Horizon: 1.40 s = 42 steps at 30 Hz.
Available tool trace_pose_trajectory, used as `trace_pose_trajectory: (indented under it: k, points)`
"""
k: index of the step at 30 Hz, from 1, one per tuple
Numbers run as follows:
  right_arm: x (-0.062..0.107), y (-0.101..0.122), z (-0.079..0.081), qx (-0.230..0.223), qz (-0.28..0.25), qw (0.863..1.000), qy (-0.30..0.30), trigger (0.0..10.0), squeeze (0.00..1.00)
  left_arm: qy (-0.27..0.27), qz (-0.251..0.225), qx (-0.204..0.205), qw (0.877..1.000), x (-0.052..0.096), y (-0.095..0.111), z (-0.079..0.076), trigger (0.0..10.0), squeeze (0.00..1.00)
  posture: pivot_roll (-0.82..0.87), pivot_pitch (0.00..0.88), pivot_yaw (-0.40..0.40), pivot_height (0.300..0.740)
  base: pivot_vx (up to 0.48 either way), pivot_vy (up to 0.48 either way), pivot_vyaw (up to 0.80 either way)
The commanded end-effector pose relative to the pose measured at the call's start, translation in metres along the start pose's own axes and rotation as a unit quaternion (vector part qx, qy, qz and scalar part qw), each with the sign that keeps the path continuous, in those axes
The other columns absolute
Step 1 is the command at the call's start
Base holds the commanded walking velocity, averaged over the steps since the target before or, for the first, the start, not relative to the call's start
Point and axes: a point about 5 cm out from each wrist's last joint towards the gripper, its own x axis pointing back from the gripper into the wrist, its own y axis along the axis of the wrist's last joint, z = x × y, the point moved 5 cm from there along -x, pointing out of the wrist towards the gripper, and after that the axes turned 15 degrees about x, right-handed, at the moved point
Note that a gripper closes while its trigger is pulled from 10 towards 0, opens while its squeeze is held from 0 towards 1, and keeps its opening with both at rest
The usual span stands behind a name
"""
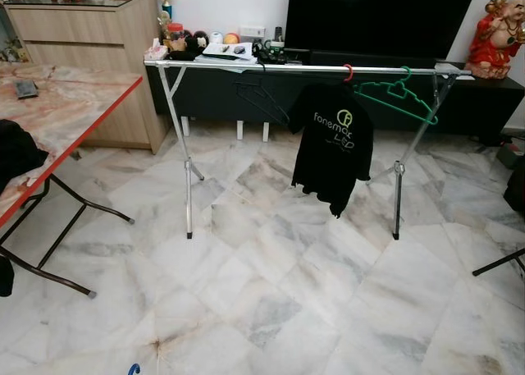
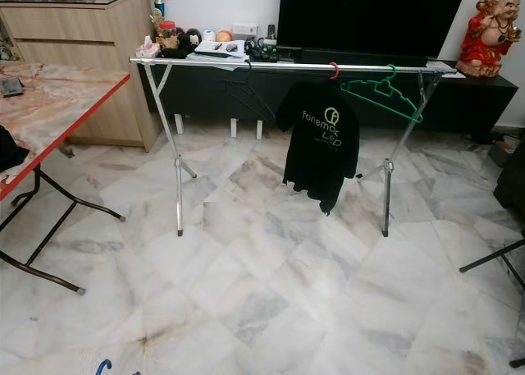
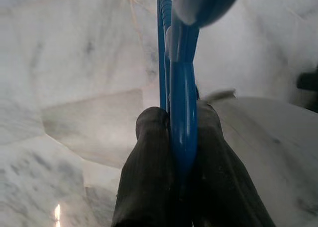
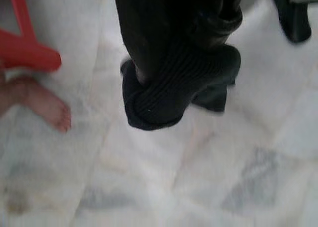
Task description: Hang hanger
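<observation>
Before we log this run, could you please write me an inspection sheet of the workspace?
Surface: marble floor.
Job's things: blue hanger in left end effector; drying rack ahead carries black T-shirt, green hanger, dark hanger.
Clutter: folding table, red figurine, small items on TV console.
Grippers: left shut on hanger; right end effector holding black fabric.
Cables: nothing seen.
Surroundings: TV, wooden cabinet, a person's bare foot.

The right gripper (image 4: 169, 95) hangs above pale marble floor (image 4: 164, 187), its black fingers closed on black fabric. Beside it, a person's bare foot (image 4: 42, 105) rests near something red (image 4: 22, 50).
</observation>
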Motion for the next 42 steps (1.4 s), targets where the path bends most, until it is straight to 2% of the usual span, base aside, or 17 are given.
trace_pose_trajectory:
  k: [1, 4, 6, 7, 8, 9, 13, 14, 16, 18, 19, 20, 21, 25, 30, 37, 42]
  points:
    - [-0.003, 0.037, -0.016, 0.022, -0.055, 0.998, -0.021, 10.0, 0.0, 0.003, -0.026, -0.015, 1.0, -0.001, 0.016, 0.001, 10.0, 0.0, -0.04, 0.0, -0.03, 0.74, 0.0, 0.0, 0.0]
    - [-0.003, 0.052, -0.02, 0.048, -0.075, 0.996, -0.028, 10.0, 0.0, 0.002, -0.042, -0.018, 0.999, -0.002, 0.026, -0.001, 10.0, 0.0, -0.04, 0.0, -0.03, 0.74, 0.0, 0.0, 0.0]
    - [-0.002, 0.088, -0.028, 0.076, -0.122, 0.989, -0.041, 10.0, 0.0, -0.001, -0.066, -0.03, 0.997, -0.003, 0.043, -0.003, 10.0, 0.0, -0.04, 0.0, -0.032, 0.74, 0.0, 0.0, 0.0]
    - [0.002, 0.123, -0.031, 0.098, -0.167, 0.98, -0.044, 10.0, 0.0, -0.003, -0.093, -0.044, 0.995, -0.003, 0.061, -0.006, 10.0, 0.0, -0.04, 0.0, -0.033, 0.74, 0.0, 0.0, 0.0]
    - [0.004, 0.136, -0.032, 0.108, -0.183, 0.976, -0.044, 10.0, 0.0, -0.004, -0.104, -0.049, 0.993, -0.003, 0.069, -0.007, 10.0, 0.0, -0.04, 0.0, -0.033, 0.74, 0.0, 0.0, 0.0]
    - [0.013, 0.177, -0.028, 0.147, -0.237, 0.96, -0.033, 10.0, 0.0, -0.023, -0.157, -0.07, 0.985, 0.0, 0.103, -0.016, 10.0, 0.0, -0.04, 0.0, -0.034, 0.74, 0.0, 0.0, 0.0]
    - [0.028, 0.225, -0.006, 0.218, -0.299, 0.929, -0.002, 10.0, 0.0, -0.07, -0.24, -0.109, 0.962, 0.012, 0.155, -0.037, 10.0, 0.0, -0.04, 0.0, -0.037, 0.74, 0.0, 0.0, 0.0]
    - [0.036, 0.245, 0.011, 0.247, -0.325, 0.912, 0.02, 10.0, 0.0, -0.108, -0.27, -0.133, 0.947, 0.02, 0.174, -0.054, 10.0, 0.0, -0.04, 0.0, -0.043, 0.74, 0.0, 0.0, 0.0]
    - [0.041, 0.254, 0.018, 0.258, -0.337, 0.905, 0.028, 10.0, 0.0, -0.127, -0.28, -0.143, 0.941, 0.024, 0.182, -0.062, 10.0, 0.0, -0.04, 0.0, -0.043, 0.74, 0.0, 0.0, 0.0]
    - [0.05, 0.274, 0.033, 0.286, -0.356, 0.889, 0.04, 10.0, 0.0, -0.189, -0.279, -0.19, 0.922, 0.032, 0.188, -0.088, 10.0, 0.0, -0.03, 0.0, -0.052, 0.74, 0.0, 0.0, 0.0]
    - [0.05, 0.274, 0.033, 0.286, -0.356, 0.889, 0.04, 10.0, 0.0, -0.189, -0.279, -0.19, 0.922, 0.032, 0.188, -0.088, 10.0, 0.0, -0.03, 0.0, -0.052, 0.74, 0.0, 0.0, 0.0]
    - [0.056, 0.286, 0.046, 0.295, -0.363, 0.883, 0.046, 10.0, 0.0, -0.233, -0.261, -0.246, 0.904, 0.038, 0.185, -0.105, 10.0, 0.0, -0.03, 0.0, -0.056, 0.74, 0.0, 0.0, 0.0]
    - [0.06, 0.292, 0.055, 0.296, -0.366, 0.88, 0.057, 10.0, 0.0, -0.254, -0.252, -0.269, 0.894, 0.042, 0.184, -0.112, 10.0, 0.0, -0.03, 0.0, -0.059, 0.74, 0.0, 0.0, 0.0]
    - [0.069, 0.3, 0.089, 0.316, -0.374, 0.867, 0.095, 10.0, 0.0, -0.305, -0.23, -0.312, 0.87, 0.056, 0.182, -0.132, 10.0, 0.0, -0.02, 0.0, -0.068, 0.74, 0.0, 0.0, 0.0]
    - [0.067, 0.292, 0.116, 0.337, -0.338, 0.873, 0.102, 10.0, 0.0, -0.36, -0.186, -0.373, 0.835, 0.075, 0.17, -0.155, 10.0, 0.0, 0.0, 0.0, -0.082, 0.74, 0.0, 0.0, 0.0]
    - [0.073, 0.296, 0.133, 0.325, -0.332, 0.879, 0.108, 10.0, 0.0, -0.391, -0.147, -0.397, 0.817, 0.091, 0.162, -0.161, 10.0, 0.0, 0.01, 0.0, -0.087, 0.74, 0.0, 0.0, 0.0]
    - [0.076, 0.301, 0.14, 0.287, -0.326, 0.894, 0.106, 10.0, 0.0, -0.413, -0.118, -0.409, 0.805, 0.106, 0.155, -0.165, 10.0, 0.0, 0.02, 0.0, -0.089, 0.74, 0.0, 0.0, 0.0]
